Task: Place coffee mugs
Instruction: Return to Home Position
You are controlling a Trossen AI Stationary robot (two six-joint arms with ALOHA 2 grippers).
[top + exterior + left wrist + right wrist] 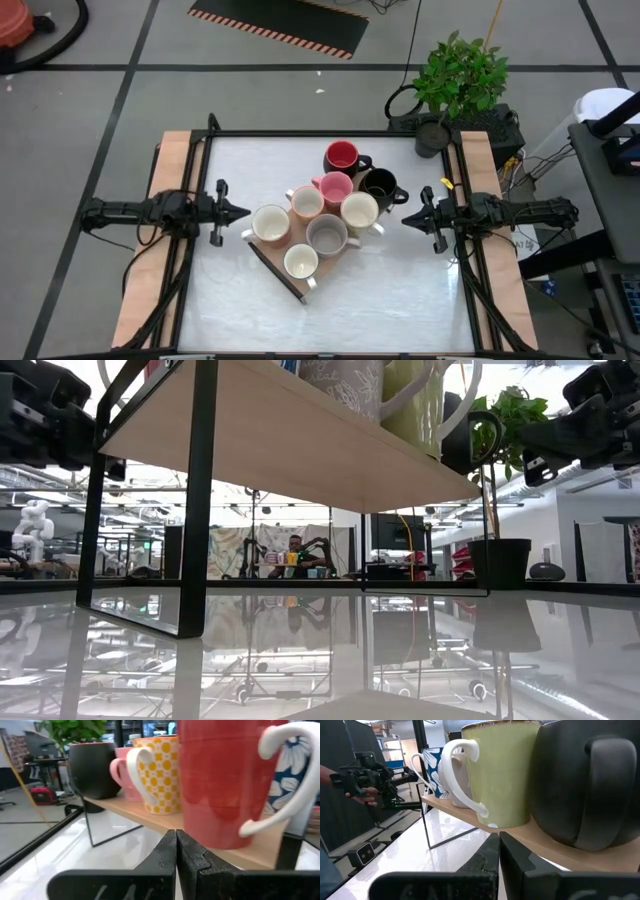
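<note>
Flanking the shelf (278,273) at mid-desk, the left arm (150,212) and right arm (510,212) point inward at shelf-top height. Each has its jaws pressed shut on nothing, which looks like a parked pose that keeps them just apart from the crockery. All eight mugs stand upright on the wooden shelf top, packed close so the lot fits. A cream mug (301,262) is at the near end, with a grey mug (326,236), two more cream mugs (271,224) (306,202) (360,210) and a peach one behind it. Then come a pink mug (334,187), a black mug (378,185) and, farthest, a red mug (342,156). None stands on the desk (400,300), so the placing appears finished. A potted plant (458,75) sits at the desk's far right corner.
</note>
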